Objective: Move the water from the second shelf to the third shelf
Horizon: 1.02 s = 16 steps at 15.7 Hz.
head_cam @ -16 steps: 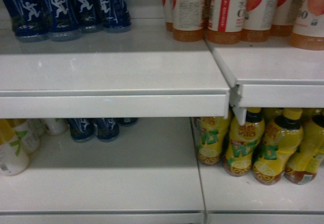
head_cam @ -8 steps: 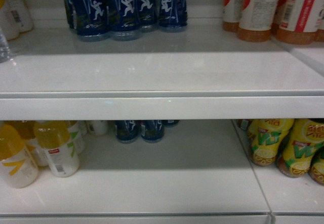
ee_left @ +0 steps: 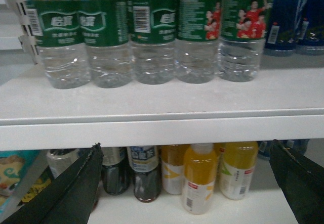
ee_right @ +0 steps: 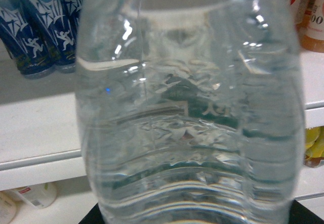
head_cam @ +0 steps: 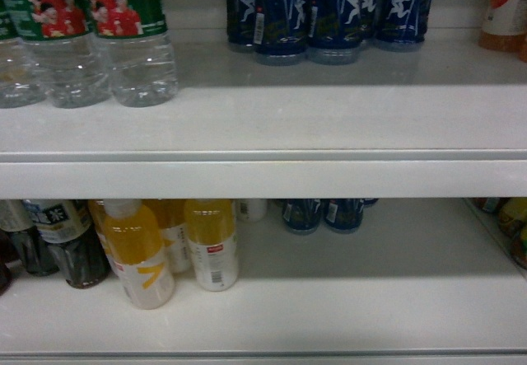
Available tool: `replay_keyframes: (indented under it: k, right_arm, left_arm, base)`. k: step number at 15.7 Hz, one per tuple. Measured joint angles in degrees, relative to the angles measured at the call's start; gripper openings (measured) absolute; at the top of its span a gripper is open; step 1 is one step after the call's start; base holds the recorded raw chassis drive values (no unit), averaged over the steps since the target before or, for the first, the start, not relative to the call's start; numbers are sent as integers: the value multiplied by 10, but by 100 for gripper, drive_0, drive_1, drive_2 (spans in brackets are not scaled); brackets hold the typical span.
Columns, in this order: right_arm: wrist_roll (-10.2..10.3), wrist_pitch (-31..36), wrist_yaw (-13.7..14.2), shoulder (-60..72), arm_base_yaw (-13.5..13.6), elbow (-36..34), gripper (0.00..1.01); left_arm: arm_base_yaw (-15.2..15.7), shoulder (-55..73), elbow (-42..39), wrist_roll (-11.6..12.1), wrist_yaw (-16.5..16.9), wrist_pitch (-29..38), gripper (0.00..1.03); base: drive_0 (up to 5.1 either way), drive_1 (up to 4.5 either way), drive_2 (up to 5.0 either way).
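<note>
White store shelving (head_cam: 263, 175) carries green-labelled water bottles (ee_left: 152, 37) above juice bottles (head_cam: 140, 254). One water bottle (ee_right: 187, 113) fills the right wrist view, evidently carried for transfer; the grip itself is hidden. Left gripper (ee_left: 187, 183) is spread wide, empty.

Water (ee_left: 152, 37): clear, green label. Sports bottles (head_cam: 329, 11): navy, white figures. Shelf (head_cam: 263, 175): white.
</note>
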State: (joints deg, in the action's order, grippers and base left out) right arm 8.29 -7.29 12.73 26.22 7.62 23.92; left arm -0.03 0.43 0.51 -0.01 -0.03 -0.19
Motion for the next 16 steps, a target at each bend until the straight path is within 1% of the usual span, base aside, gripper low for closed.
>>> replay_keyframes:
  k: [16]
  right_arm:
    - [0, 1, 0, -1, 0, 0, 42]
  left_arm:
    - [0, 0, 0, 0, 0, 0, 98]
  base:
    - [-496, 240, 240]
